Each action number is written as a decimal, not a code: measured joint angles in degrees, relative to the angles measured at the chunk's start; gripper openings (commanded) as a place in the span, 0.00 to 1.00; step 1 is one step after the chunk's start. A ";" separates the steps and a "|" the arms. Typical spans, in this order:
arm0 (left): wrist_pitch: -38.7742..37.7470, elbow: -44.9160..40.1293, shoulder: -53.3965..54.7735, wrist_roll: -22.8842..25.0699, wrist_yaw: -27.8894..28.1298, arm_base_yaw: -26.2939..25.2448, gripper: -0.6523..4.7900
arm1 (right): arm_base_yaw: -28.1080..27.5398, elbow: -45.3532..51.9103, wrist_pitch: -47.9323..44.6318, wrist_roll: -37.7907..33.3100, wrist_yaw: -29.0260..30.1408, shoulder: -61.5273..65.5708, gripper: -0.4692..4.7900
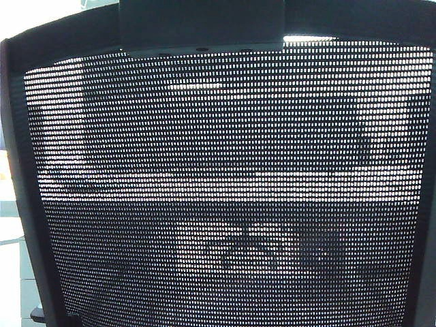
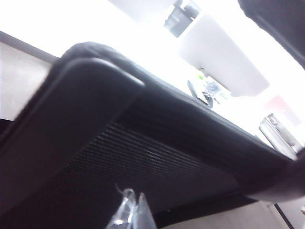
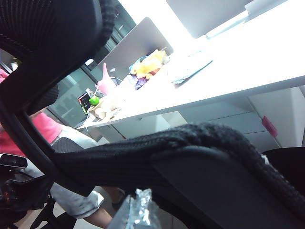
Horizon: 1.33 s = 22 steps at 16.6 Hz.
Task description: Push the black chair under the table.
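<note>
2 grippers sit close behind the black chair (image 1: 225, 191): the left gripper (image 2: 129, 212) and the right gripper (image 3: 138, 210) each show translucent fingertips pressed together, just beside the back's top frame, probably to shove it with closed tips. The chair fills the exterior view, facing the table (image 3: 248, 62) beyond. A seated person (image 3: 71, 138) and desk clutter (image 3: 143, 67) lie far left.

Office workspace: long white desk (image 3: 248, 71) with drawer cabinet (image 3: 228, 121), partition panels (image 3: 138, 43), mesh office chair (image 1: 225, 191).
</note>
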<state>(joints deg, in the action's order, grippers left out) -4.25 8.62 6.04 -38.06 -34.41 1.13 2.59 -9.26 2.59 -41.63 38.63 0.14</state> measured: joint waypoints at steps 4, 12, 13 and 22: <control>7.67 0.02 8.22 -0.20 0.17 3.13 0.11 | 0.00 0.00 3.78 -0.13 -0.35 0.00 0.08; 13.42 0.07 12.72 -0.15 16.02 16.28 0.11 | 0.00 0.00 5.49 -0.15 -1.60 0.00 0.08; 13.20 0.07 12.72 -0.15 17.92 18.05 0.11 | 0.00 0.00 5.49 -0.15 -1.62 0.00 0.08; 13.46 0.07 12.72 1.60 28.20 20.81 0.11 | 0.61 -0.02 5.90 -0.57 -5.25 0.90 0.08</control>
<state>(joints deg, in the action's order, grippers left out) 9.21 8.69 18.76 -36.47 -6.22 21.93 3.20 -9.28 8.49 -42.19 33.39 1.04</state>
